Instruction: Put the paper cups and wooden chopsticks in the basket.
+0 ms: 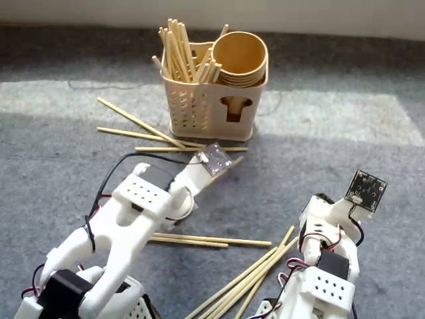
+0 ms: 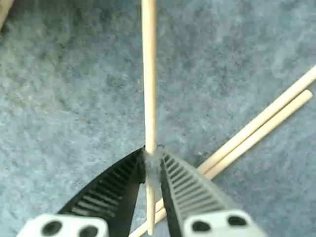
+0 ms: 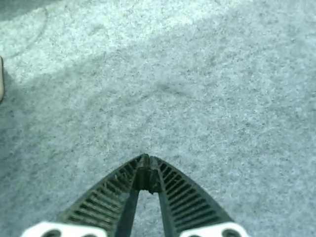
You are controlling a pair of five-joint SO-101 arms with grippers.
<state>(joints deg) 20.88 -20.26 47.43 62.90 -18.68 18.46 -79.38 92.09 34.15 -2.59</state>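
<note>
Pinching a chopstick (image 2: 149, 74), left tool (image 2: 152, 154) points toward basket (image 1: 199, 109).

A grey carpeted table (image 1: 345, 173) carries a cream basket (image 1: 199, 109), loose chopsticks (image 1: 136, 135) beside it, and a bundle (image 1: 236, 282) nearer the front.

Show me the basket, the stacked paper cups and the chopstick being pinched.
basket (image 1: 199, 109): high view, on its perforated front wall.
paper cups (image 1: 240, 53): high view, inside the top cup.
pinched chopstick (image 2: 149, 74): left wrist view, mid-shaft.
</note>
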